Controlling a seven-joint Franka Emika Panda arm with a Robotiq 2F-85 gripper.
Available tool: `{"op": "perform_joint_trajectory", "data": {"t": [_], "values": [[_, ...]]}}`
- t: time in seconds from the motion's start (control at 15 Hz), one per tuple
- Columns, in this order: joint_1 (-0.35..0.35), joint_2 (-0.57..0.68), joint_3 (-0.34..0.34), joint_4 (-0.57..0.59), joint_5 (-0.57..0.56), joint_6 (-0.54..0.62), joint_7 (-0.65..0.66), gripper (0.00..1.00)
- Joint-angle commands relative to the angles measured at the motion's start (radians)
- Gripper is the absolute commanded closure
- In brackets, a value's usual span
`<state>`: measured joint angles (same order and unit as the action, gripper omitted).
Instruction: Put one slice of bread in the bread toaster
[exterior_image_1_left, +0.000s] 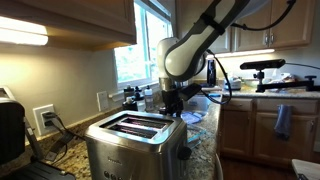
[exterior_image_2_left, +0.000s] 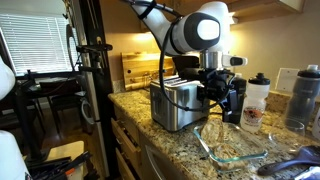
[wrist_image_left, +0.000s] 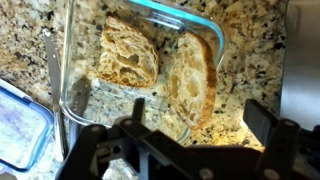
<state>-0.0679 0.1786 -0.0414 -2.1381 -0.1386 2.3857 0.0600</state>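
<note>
In the wrist view, two tan-brown slices of bread lie in a clear glass dish (wrist_image_left: 70, 75) on the granite counter: one slice (wrist_image_left: 128, 55) on the left, another slice (wrist_image_left: 190, 80) beside it. My gripper (wrist_image_left: 200, 108) is open and empty, hovering above the right slice with a finger on either side. The stainless-steel bread toaster (exterior_image_1_left: 135, 140) stands on the counter with two empty top slots; it shows in both exterior views (exterior_image_2_left: 175, 105). My gripper (exterior_image_2_left: 228, 105) hangs just beside the toaster, over the glass dish (exterior_image_2_left: 232, 148).
A blue-rimmed lid (wrist_image_left: 18, 125) lies left of the dish. Water bottles (exterior_image_2_left: 258, 100) (exterior_image_2_left: 305, 95) stand behind the dish. A black appliance (exterior_image_1_left: 10, 130) sits by the wall. A wooden board (exterior_image_2_left: 135, 68) leans behind the toaster.
</note>
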Motion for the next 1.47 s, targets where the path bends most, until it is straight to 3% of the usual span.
{"op": "perform_joint_trajectory", "data": {"t": [0.0,0.8,1.07,1.33,1.4], "values": [[0.008,0.025,-0.013,0.021,0.015,0.001,0.018,0.00],[0.008,0.055,-0.019,0.036,0.020,-0.002,0.024,0.00],[0.008,0.056,-0.019,0.037,0.020,-0.001,0.026,0.22],[0.008,0.059,-0.019,0.037,0.021,-0.001,0.030,0.28],[0.008,0.060,-0.020,0.037,0.020,0.000,0.031,0.49]]}}
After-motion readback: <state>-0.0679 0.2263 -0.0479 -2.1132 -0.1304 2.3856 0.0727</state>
